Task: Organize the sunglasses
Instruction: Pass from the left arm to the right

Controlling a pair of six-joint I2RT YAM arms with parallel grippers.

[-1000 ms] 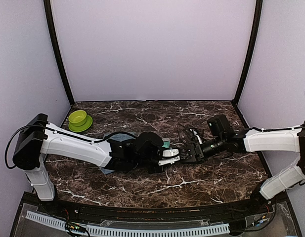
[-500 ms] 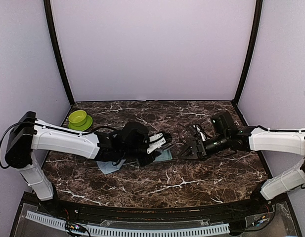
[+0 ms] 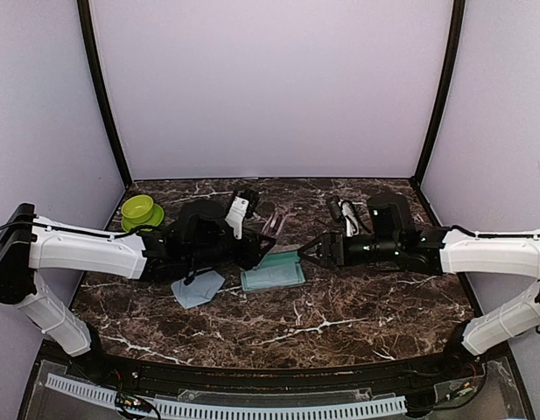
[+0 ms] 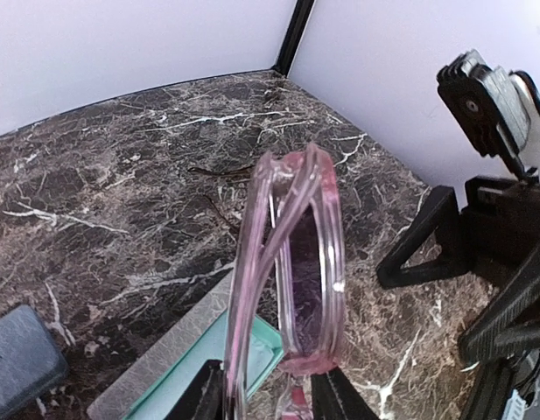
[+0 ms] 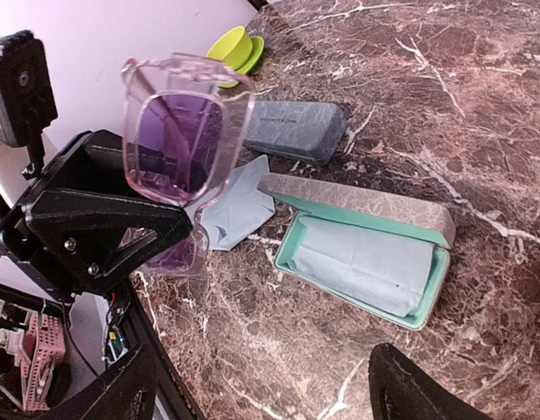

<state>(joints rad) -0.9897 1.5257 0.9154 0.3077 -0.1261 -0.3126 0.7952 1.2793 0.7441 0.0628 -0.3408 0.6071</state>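
Sunglasses (image 4: 291, 289), the pink pair, sit pinched in our left gripper (image 4: 271, 398), uncased. Our right gripper (image 5: 265, 394) gapes empty near the open case (image 5: 366, 206)

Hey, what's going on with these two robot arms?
The left arm's fingers hold a pink-purple framed pair of sunglasses with dark lenses up in the air. The right arm's fingers are open and empty, facing them. Below lies an open grey case with teal lining; a closed grey case and light blue cloth lie nearby.
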